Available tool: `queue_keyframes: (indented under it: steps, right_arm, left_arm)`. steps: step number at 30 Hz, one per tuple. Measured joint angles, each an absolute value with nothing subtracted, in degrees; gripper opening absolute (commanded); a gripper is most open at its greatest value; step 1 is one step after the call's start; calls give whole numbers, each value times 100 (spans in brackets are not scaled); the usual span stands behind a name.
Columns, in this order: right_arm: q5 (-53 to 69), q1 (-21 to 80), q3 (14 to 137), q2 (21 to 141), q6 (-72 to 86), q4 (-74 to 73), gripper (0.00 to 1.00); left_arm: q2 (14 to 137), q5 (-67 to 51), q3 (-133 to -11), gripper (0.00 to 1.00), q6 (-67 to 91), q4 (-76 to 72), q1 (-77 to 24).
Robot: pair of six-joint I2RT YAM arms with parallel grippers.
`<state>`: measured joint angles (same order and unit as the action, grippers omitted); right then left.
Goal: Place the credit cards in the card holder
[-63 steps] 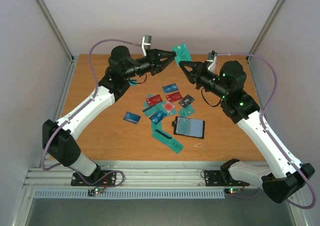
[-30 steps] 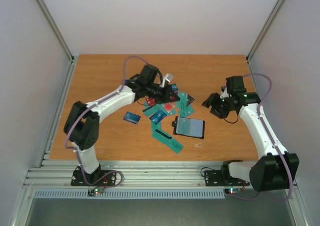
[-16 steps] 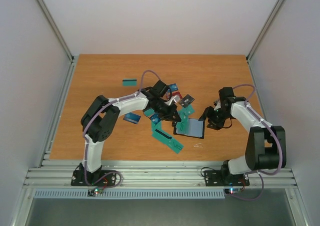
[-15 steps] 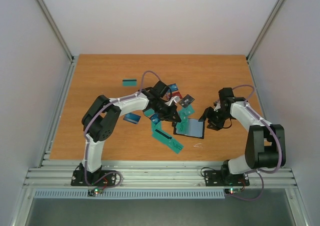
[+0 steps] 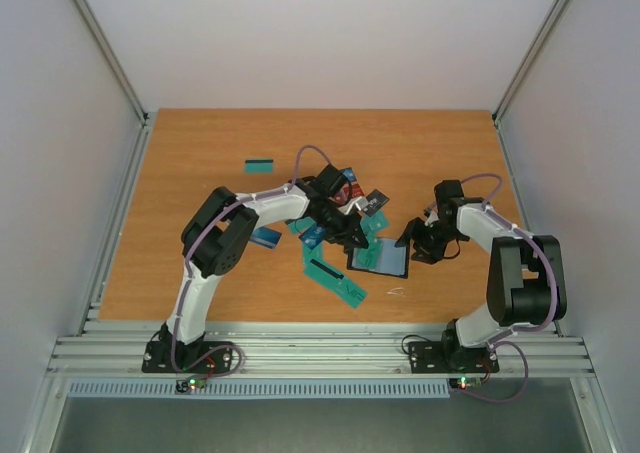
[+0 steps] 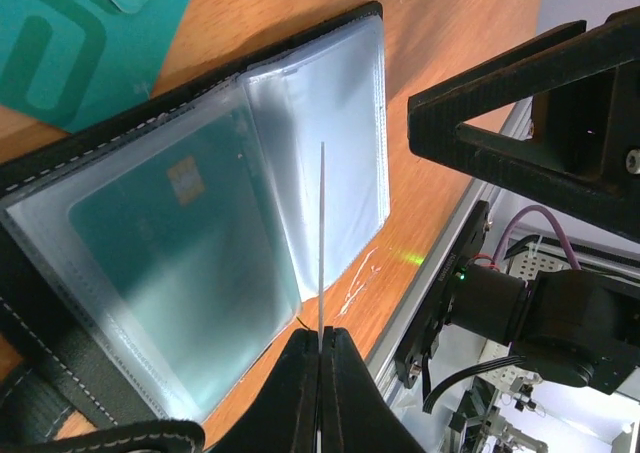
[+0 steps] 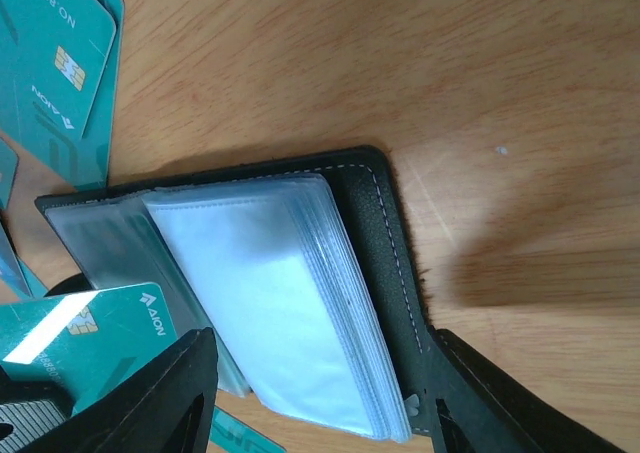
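Card (image 6: 321, 223) in left tool (image 6: 320, 341) has moved over card holder (image 6: 150, 253).

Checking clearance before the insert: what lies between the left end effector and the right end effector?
The open card holder lies between the left end effector and the right end effector; the top view shows it.

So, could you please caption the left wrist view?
Left gripper holds a card edge-on over the open card holder.
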<state>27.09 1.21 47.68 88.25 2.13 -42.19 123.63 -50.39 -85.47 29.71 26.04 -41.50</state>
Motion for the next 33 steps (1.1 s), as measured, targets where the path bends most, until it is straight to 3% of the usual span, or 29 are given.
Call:
queue_keyframes:
  steps: [33]
  right_arm:
    - [2847, 117, 4703, 9065, 165, -4091, 55]
  left_arm:
    - [12650, -5015, -8667, 0, 2926, 2661, -4276]
